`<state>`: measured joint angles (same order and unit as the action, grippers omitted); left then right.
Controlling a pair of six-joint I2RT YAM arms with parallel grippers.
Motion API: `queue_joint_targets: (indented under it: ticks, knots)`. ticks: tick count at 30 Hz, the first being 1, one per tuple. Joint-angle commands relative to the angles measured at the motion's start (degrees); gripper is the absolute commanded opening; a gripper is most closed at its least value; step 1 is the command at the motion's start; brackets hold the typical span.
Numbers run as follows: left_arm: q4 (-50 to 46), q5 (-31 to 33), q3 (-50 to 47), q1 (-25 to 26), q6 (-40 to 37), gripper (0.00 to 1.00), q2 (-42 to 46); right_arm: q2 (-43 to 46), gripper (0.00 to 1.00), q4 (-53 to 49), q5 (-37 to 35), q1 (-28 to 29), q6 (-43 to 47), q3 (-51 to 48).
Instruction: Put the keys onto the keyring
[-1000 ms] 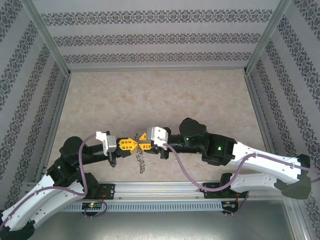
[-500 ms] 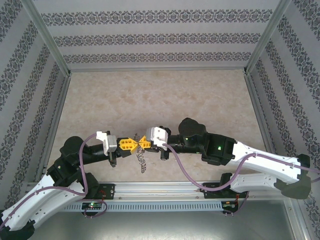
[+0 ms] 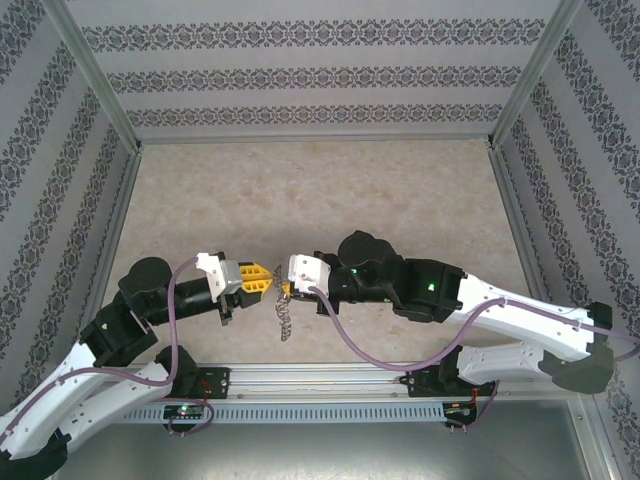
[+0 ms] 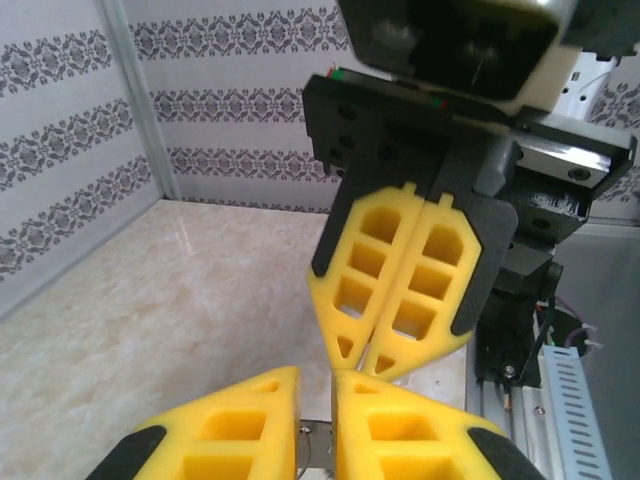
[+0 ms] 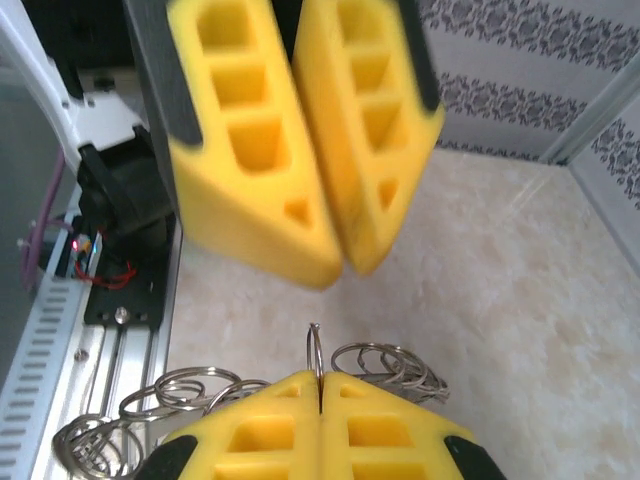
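Nearest us, the keyring (image 3: 282, 318) dangles above the worktop (image 3: 330, 190), loops hanging free, because the right claw (image 3: 287, 289) is pressed together on one thin wire loop and holds it up edge-on. Just behind, tip to tip, the left claw (image 3: 268, 282) shows an empty slit as it opens; it grips nothing

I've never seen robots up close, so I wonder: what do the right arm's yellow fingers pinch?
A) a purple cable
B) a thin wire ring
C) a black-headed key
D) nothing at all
B: in the right wrist view the right gripper is shut on a thin wire loop of the keyring, which stands up from between its fingers.
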<state>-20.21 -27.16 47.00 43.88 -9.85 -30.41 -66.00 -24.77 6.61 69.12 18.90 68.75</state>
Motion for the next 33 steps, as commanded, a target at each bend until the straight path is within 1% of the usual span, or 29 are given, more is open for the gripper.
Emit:
queue_joint_targets:
  ticks: [1,6,16,22,25,28,33]
  knots:
    - [-5.6,1.5,2.3,0.5,-4.2,0.17,-1.4,-0.4,0.00,-2.6,-2.0,-0.1,1.7,3.0]
    - [-6.7,-0.3,3.2,0.5,-4.4,0.19,-2.7,-0.6,0.00,-2.9,-2.0,0.0,2.0,3.6]
    - [-8.6,-1.8,3.9,0.5,-4.6,0.24,-4.4,-1.9,0.00,-4.5,-1.0,0.0,2.8,5.8]
    - [-8.7,-1.6,4.2,0.5,-4.8,0.23,-5.5,-2.3,0.00,-4.9,-0.5,0.1,3.1,6.3]
    - [-8.6,-1.5,4.1,0.5,-4.8,0.22,-5.9,-2.3,0.00,-4.8,-0.5,0.1,3.1,6.2]
    - [-8.3,-1.8,4.0,0.5,-4.7,0.19,-6.3,-2.3,0.00,-4.5,0.1,0.1,3.0,6.2]
    - [-7.5,-2.1,3.9,0.5,-4.5,0.18,-6.9,-2.5,0.00,-4.1,0.5,0.2,3.0,5.9]
